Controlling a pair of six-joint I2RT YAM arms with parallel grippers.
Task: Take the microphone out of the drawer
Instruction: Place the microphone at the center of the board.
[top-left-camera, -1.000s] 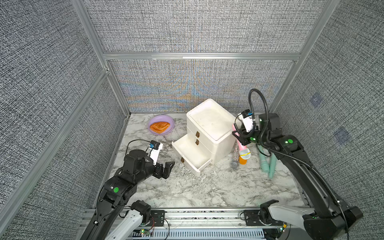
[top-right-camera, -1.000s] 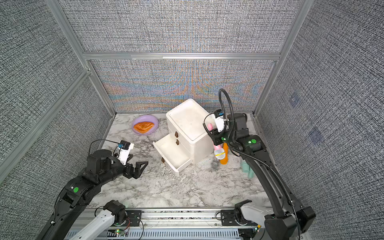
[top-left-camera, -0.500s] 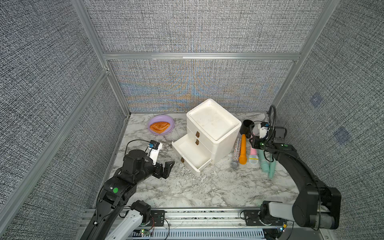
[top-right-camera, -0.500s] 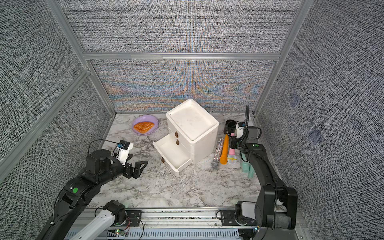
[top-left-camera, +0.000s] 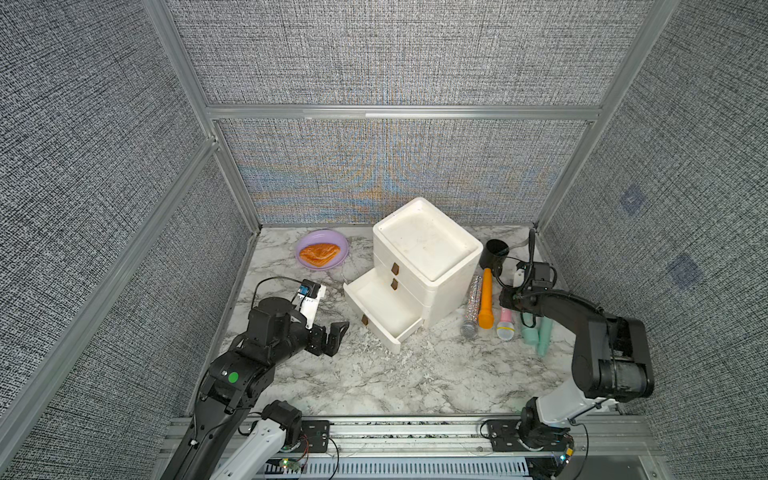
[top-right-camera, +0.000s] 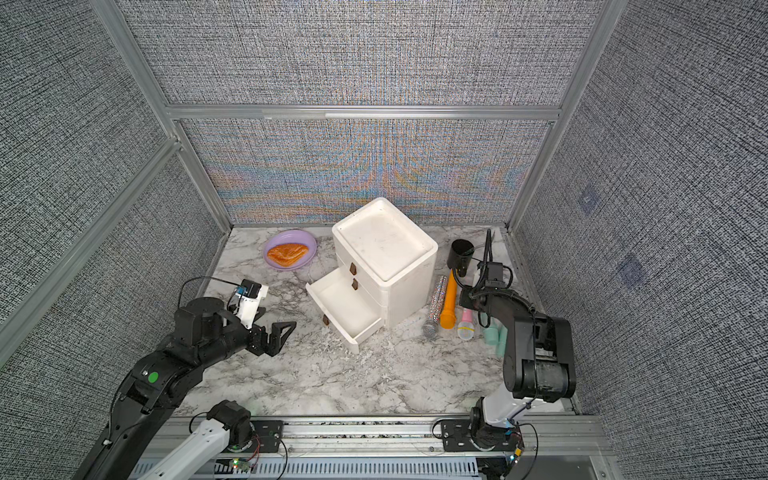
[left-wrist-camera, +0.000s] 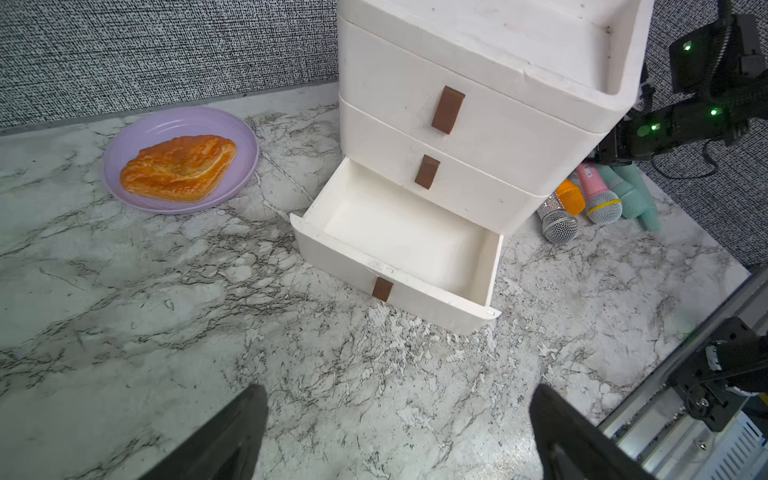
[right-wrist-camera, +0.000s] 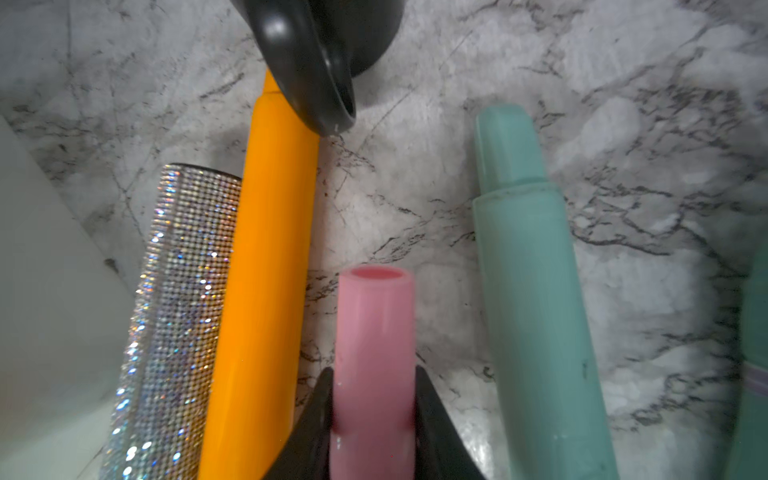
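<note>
The pink microphone (top-left-camera: 506, 327) (right-wrist-camera: 374, 328) lies out on the marble right of the drawer unit (top-left-camera: 424, 249), between an orange microphone (top-left-camera: 485, 305) and a teal one (top-left-camera: 530, 332). My right gripper (top-left-camera: 508, 305) (right-wrist-camera: 374, 376) is shut on its pink handle, a black finger on each side. The bottom drawer (top-left-camera: 384, 311) (left-wrist-camera: 399, 237) stands pulled out and shows only a bare white floor. My left gripper (top-left-camera: 334, 337) (left-wrist-camera: 395, 392) hovers open over the table, in front of and to the left of the drawer, holding nothing.
A silver glitter microphone (top-left-camera: 471, 309) lies against the unit's right side. A black cup (top-left-camera: 494, 253) stands behind the row of microphones, close to the right arm. A purple plate (top-left-camera: 305, 243) with a pastry (top-left-camera: 320, 254) sits at the back left.
My right arm came down from beside the drawer unit's top to the table on the right, carrying the pink microphone in among the other microphones. The left arm has not moved.
</note>
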